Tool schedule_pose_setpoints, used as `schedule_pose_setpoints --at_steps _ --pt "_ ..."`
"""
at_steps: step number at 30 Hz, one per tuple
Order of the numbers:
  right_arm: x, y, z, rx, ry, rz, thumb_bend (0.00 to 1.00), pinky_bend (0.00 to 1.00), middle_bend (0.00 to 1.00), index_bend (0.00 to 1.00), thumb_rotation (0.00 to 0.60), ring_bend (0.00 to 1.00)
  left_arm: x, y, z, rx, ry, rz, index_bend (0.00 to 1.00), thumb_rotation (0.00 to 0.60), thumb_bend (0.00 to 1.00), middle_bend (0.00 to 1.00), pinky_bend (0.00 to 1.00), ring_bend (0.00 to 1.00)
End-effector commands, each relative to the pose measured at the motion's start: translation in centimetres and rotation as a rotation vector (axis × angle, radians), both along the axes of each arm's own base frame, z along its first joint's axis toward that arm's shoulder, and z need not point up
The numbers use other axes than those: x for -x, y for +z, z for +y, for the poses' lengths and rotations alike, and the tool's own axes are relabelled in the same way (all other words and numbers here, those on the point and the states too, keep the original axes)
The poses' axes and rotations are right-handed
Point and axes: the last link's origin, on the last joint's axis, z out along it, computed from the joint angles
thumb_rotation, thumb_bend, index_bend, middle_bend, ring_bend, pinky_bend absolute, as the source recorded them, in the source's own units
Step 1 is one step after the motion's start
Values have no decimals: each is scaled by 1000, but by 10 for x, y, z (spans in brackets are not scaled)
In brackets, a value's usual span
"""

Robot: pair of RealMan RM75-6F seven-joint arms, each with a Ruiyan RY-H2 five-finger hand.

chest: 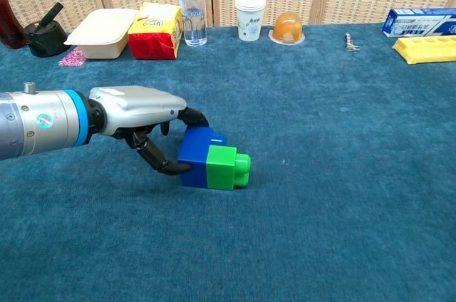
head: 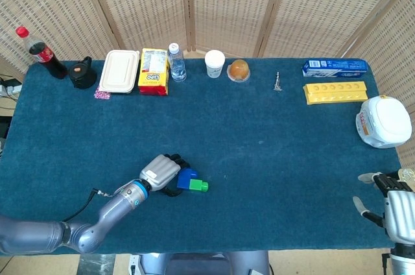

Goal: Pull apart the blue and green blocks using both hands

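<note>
The blue block (chest: 194,156) and the green block (chest: 226,167) are joined side by side on the blue cloth, green on the right; in the head view the blue block (head: 187,176) and green block (head: 198,185) lie near the front left. My left hand (chest: 139,106) pinches the blue block, fingers against its far side and thumb against its near left side. The pair sits slightly tilted. My right hand (head: 397,207) hovers at the table's front right corner, far from the blocks, fingers apart and holding nothing.
Along the back edge stand a cola bottle (head: 40,51), lunch box (head: 119,71), yellow packet (head: 154,71), water bottle (head: 176,62), paper cup (head: 214,63) and orange (head: 238,69). A blue box (head: 334,65), yellow tray (head: 335,91) and white container (head: 384,121) sit at the right.
</note>
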Motion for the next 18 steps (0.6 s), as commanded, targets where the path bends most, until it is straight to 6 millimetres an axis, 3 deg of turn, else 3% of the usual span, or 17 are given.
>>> schedule_pose_setpoints --at_steps 1,9,18 --pt "0 1 -1 1 -2 -2 281 445 447 397 600 486 -6 1 4 -3 -13 -21 413 378 446 332 359 272" --pt "0 -5 -9 -41 -4 -40 282 447 446 398 600 486 -23 24 27 -25 -101 -58 427 382 452 341 361 280" --pt "-10 -26 -30 -146 36 -163 282 460 446 397 600 486 -40 48 49 8 -106 -124 428 381 454 343 361 282"
